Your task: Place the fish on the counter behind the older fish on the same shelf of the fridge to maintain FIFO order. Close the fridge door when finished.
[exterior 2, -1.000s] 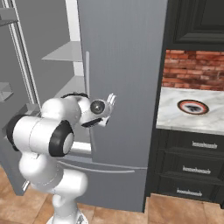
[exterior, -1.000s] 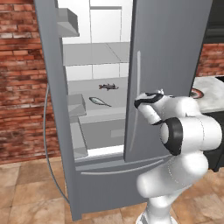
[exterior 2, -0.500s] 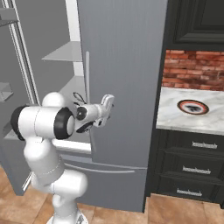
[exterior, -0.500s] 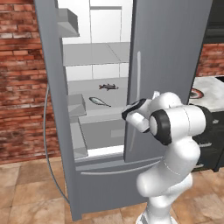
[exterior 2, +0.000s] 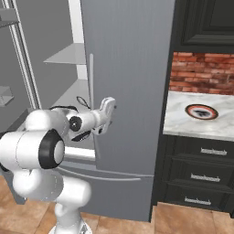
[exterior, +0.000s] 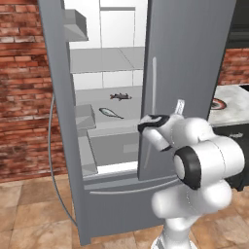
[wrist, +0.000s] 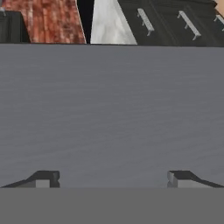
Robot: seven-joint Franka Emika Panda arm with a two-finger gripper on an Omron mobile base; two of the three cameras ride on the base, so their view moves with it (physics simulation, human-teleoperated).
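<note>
On the fridge (exterior: 194,73) shelf (exterior: 104,119), the fish (exterior: 120,97) lies crosswise at 12 o'clock of the diagonal older fish (exterior: 111,113). End effector (wrist: 113,178) spread wide, empty.

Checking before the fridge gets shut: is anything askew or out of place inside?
Nothing stands out. The dark fish lies behind the silvery fish on the same shelf, both flat. The left door is open.

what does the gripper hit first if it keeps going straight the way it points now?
Most likely the grey door of the fridge. The gripper is open, empty, and faces that flat panel square on in the hand view, with nothing between. The gap looks short, but depth is hard to judge.
</note>
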